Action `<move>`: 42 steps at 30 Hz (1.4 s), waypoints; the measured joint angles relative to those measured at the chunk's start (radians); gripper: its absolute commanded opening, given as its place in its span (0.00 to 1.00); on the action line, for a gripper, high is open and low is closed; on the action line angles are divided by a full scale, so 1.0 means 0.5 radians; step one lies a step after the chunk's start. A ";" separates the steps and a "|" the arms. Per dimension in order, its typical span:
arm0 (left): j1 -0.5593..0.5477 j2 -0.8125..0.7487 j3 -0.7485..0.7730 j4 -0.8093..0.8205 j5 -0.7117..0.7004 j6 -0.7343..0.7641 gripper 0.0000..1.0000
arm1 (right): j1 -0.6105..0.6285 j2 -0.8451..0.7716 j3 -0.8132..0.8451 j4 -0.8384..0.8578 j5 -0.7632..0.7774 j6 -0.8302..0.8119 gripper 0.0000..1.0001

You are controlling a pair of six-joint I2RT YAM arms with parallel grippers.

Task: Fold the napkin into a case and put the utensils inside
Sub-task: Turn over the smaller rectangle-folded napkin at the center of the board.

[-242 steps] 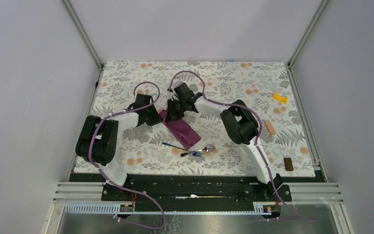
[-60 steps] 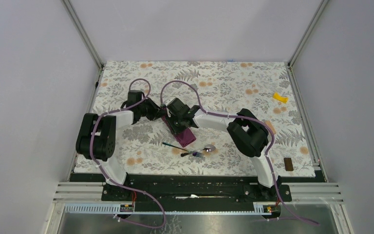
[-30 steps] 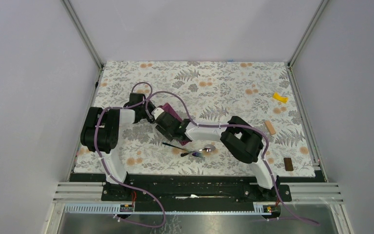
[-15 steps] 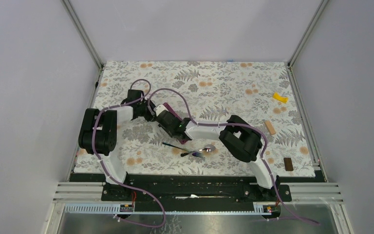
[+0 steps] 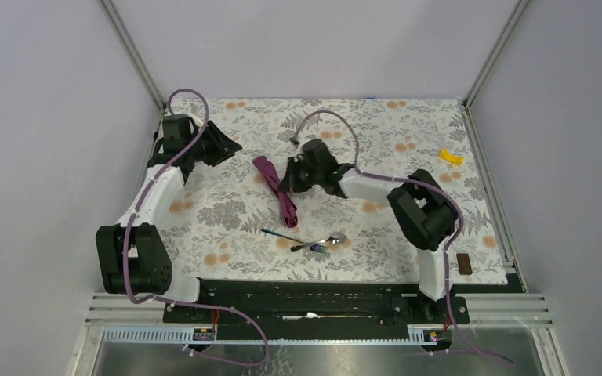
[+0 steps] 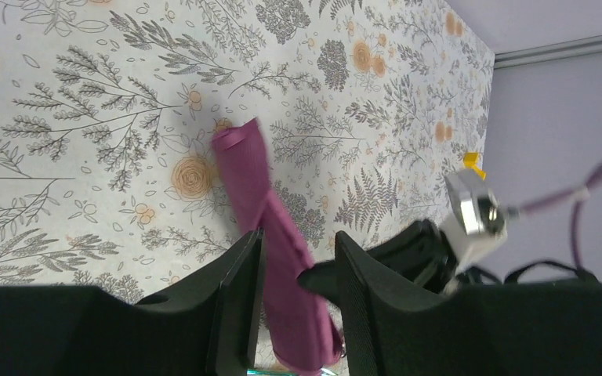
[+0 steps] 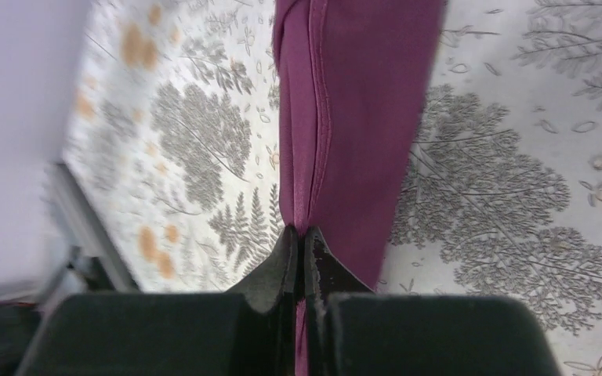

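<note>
Pinching napkin [image 7: 353,117] at long edge: right end effector [image 7: 301,239] clenched, thin fold apparently caught between tips. Napkin dark purple, folded into narrow creased strip, held up diagonally mid-worktop [image 5: 407,125], far end rolled over. Left end effector [image 6: 298,239] released, fingers apart, holding nothing, raised just left of napkin's far end. Utensils [image 5: 317,243] lie outside strip, near its near end.
</note>
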 measured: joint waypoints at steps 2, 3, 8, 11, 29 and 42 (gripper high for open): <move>0.021 -0.032 -0.001 -0.026 -0.002 0.018 0.43 | -0.139 -0.008 -0.138 0.256 -0.217 0.246 0.00; 0.025 -0.033 -0.001 -0.037 0.001 0.022 0.43 | -0.201 -0.005 -0.211 0.375 -0.314 0.369 0.00; 0.022 -0.027 -0.037 -0.084 0.035 0.033 0.43 | -0.478 0.071 -0.572 1.032 -0.699 0.947 0.00; -0.001 -0.013 -0.053 -0.083 0.068 0.033 0.43 | -0.596 0.110 -0.710 1.260 -0.838 1.133 0.09; -0.600 1.065 0.504 0.439 0.291 -0.333 0.35 | -0.758 -0.569 -0.471 -0.174 -0.502 -0.062 0.35; -0.655 1.855 1.131 0.607 0.288 -0.505 0.30 | -0.628 -0.447 -0.787 -0.225 -0.441 -0.047 0.32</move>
